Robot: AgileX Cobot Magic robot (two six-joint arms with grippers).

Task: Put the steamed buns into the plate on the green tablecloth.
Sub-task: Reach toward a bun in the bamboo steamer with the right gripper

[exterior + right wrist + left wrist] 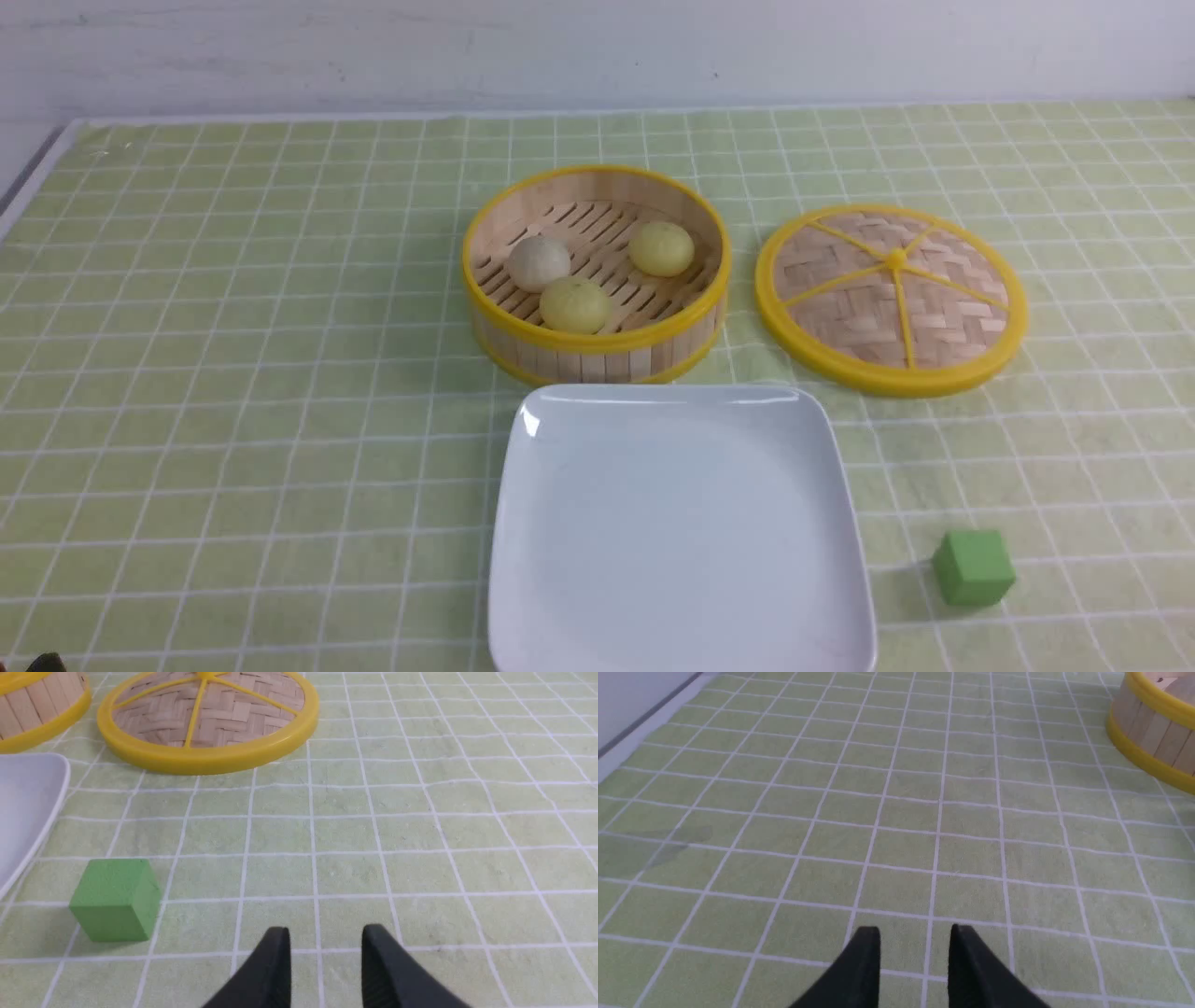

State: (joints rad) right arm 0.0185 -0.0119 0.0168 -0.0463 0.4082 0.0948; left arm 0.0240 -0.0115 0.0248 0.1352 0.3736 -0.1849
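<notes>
Three steamed buns lie in the round bamboo steamer (pixel 597 343): a greyish-beige one (pixel 539 262) and two pale yellow ones (pixel 575 305) (pixel 661 248). The white square plate (pixel 681 532) sits empty on the green tablecloth (pixel 233 373), just in front of the steamer. My left gripper (pixel 915 933) hovers over bare cloth well left of the steamer (pixel 1153 732), its jaws apart and empty. My right gripper (pixel 325 933) hovers over cloth right of the plate (pixel 23 802), its jaws apart and empty. Neither arm shows clearly in the front view.
The woven bamboo lid (pixel 892 299) lies flat to the right of the steamer and also shows in the right wrist view (pixel 210 714). A green cube (pixel 973 567) stands right of the plate, near my right gripper (pixel 117 899). The table's left edge (pixel 640 723) is near.
</notes>
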